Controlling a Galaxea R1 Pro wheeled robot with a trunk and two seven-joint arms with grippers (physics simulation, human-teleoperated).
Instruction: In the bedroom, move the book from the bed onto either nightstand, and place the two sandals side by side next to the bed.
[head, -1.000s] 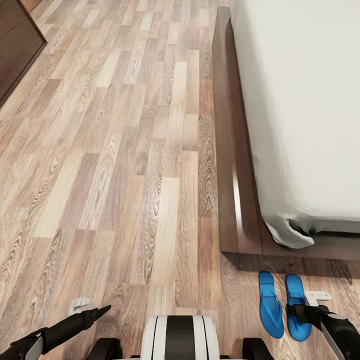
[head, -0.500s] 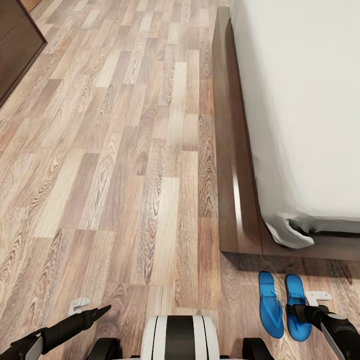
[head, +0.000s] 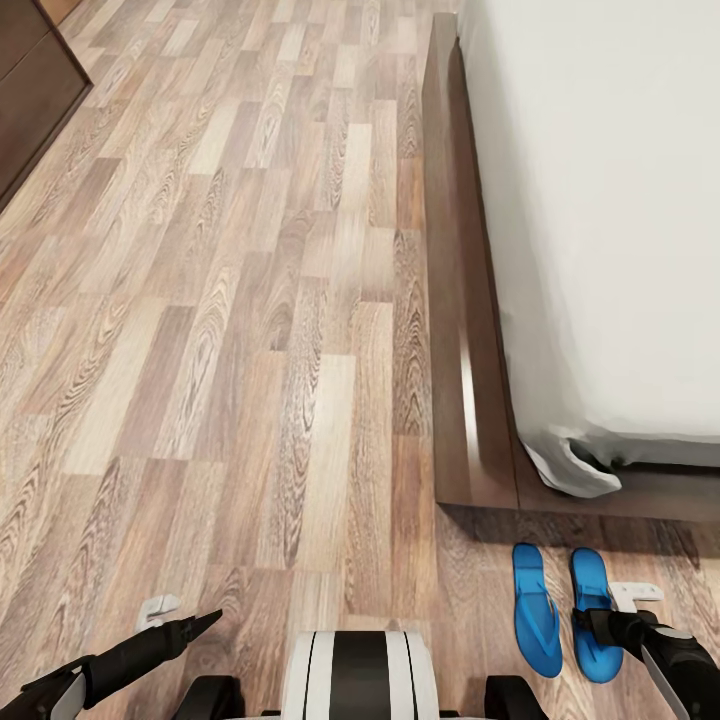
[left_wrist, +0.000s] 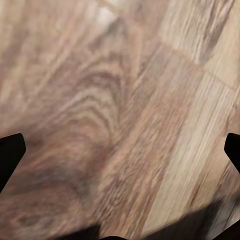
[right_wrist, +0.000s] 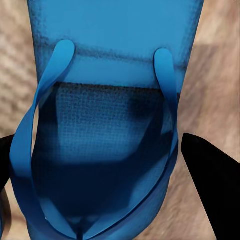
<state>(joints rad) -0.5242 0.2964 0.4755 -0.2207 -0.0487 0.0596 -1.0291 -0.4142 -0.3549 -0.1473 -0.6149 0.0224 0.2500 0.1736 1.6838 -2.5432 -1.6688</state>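
Far left, upper corner: a dark brown cabinet (head: 35, 90) edges into the head view, then wood-plank floor (head: 250, 330) runs wide and bare toward the middle. Low left, the left tool (head: 195, 626) hangs over the planks; in its wrist view the two dark fingertips (left_wrist: 11, 152) sit at opposite edges with only floor grain between them, so its fingers stand apart, nothing held. Centre bottom, the robot's white-and-black trunk (head: 358, 672). Moving right: the bed (head: 455, 330), dark frame along the floor and a light-grey mattress above it, a rumpled sheet corner drooping at its foot. Just past the frame's end lie the two sandals, side by side, close but not touching: the left sandal (head: 535, 622) in full view, the right sandal (head: 592, 625) partly under the right tool (head: 592, 625). The right wrist view looks straight down onto that sandal's straps and footbed, black fingers (right_wrist: 210, 175) to either side, clamped on it. Risk, as I judge it: dragging here could snag a thin strap and skew the pair (neat as it lies now). No containers in view. The book and the nightstand: whereabouts cannot be told.
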